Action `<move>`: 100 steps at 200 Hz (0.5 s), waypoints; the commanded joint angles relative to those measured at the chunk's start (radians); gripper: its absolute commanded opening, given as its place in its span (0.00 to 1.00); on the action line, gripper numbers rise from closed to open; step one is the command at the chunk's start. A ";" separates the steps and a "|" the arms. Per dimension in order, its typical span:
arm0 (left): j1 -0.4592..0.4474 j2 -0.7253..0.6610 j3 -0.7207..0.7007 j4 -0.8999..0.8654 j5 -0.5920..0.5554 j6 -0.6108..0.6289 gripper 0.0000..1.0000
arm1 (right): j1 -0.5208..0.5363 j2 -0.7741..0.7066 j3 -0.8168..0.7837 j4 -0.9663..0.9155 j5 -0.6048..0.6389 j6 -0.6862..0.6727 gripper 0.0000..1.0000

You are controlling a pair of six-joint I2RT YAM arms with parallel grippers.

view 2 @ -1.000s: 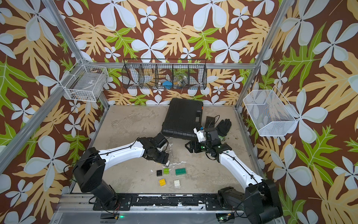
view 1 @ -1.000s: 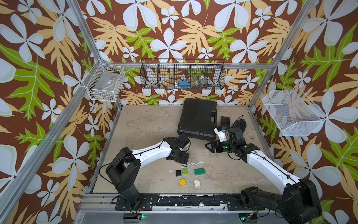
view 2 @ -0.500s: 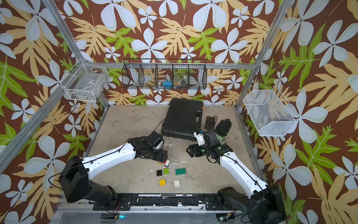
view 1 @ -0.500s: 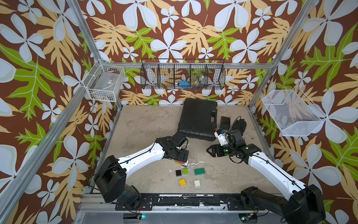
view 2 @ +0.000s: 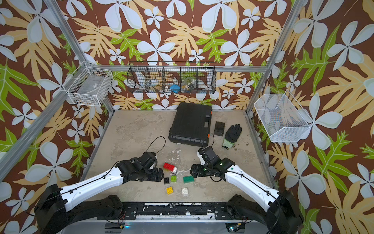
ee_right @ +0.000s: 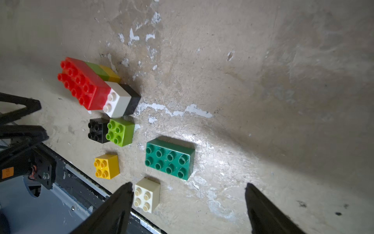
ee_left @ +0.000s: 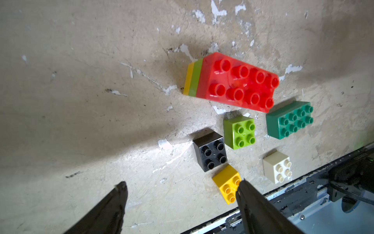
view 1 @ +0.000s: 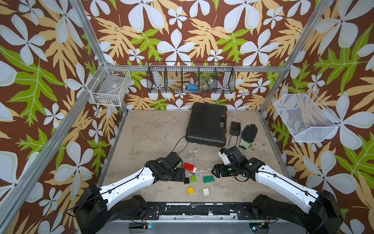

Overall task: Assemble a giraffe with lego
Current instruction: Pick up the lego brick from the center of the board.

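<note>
In both top views the part-built giraffe (view 1: 189, 166), red body plus 2 legs, lies on its side beside 5 loose lego bricks (view 1: 193, 178), central for reach from either side.

Left wrist: left gripper (ee_left: 182, 184) spread wide, empty.

Right wrist: right gripper (ee_right: 188, 185) spread wide, empty, near the dark green brick (ee_right: 170, 158), a likely next pick.

Left arm (view 1: 129, 183): white shell link dotted with small dark screws, black joint housings. Thin black cable (view 2: 160, 137) clipped along it, looping off wrist toward 1 o'clock. Right arm (view 1: 283, 183): same build; green lamp (view 1: 251, 163) on black wrist, green dot on shell's 10 o'clock end. Shoulder blocks (view 1: 90, 206) black, boxy, rounded corners. Left gripper (ee_left: 180, 188): fingers (ee_left: 105, 210) glossy black, tapering to blunt tips. Orange tag (ee_right: 7, 172) on black bracket, red wires beside.
</note>
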 commanded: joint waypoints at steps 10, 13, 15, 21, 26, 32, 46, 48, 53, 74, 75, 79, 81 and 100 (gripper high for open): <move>-0.027 0.009 -0.021 0.066 -0.011 -0.075 0.86 | 0.003 0.003 -0.002 0.044 0.035 0.051 0.89; -0.031 0.012 -0.021 0.069 -0.013 -0.082 0.86 | 0.003 0.004 -0.004 0.049 0.035 0.052 0.89; -0.035 0.016 -0.022 0.072 -0.013 -0.086 0.86 | 0.003 0.006 -0.006 0.051 0.035 0.052 0.89; -0.046 0.018 -0.023 0.082 -0.018 -0.101 0.86 | 0.003 0.011 -0.008 0.062 0.034 0.055 0.89; -0.057 0.021 -0.024 0.091 -0.023 -0.115 0.86 | 0.003 0.015 -0.010 0.071 0.034 0.056 0.89; -0.068 0.026 -0.025 0.101 -0.028 -0.131 0.85 | 0.003 0.021 -0.009 0.078 0.033 0.058 0.89; -0.089 0.045 -0.027 0.111 -0.044 -0.153 0.84 | 0.003 0.033 -0.004 0.095 0.033 0.058 0.89; -0.093 0.047 -0.027 0.111 -0.047 -0.155 0.84 | 0.003 0.033 -0.002 0.097 0.033 0.058 0.89; -0.100 0.052 -0.028 0.112 -0.053 -0.161 0.84 | 0.003 0.037 -0.001 0.103 0.036 0.057 0.89; -0.118 0.063 -0.037 0.118 -0.078 -0.175 0.83 | 0.002 0.044 0.010 0.119 0.049 0.048 0.90; -0.119 0.063 -0.038 0.118 -0.078 -0.176 0.82 | 0.002 0.044 0.011 0.119 0.051 0.047 0.90; -0.120 0.067 -0.039 0.120 -0.082 -0.179 0.82 | 0.001 0.046 0.015 0.122 0.050 0.044 0.90; -0.121 0.069 -0.040 0.121 -0.085 -0.180 0.82 | 0.001 0.047 0.017 0.123 0.050 0.042 0.90; -0.127 0.097 -0.045 0.140 -0.097 -0.190 0.81 | -0.003 0.063 0.035 0.132 0.045 0.028 0.91</move>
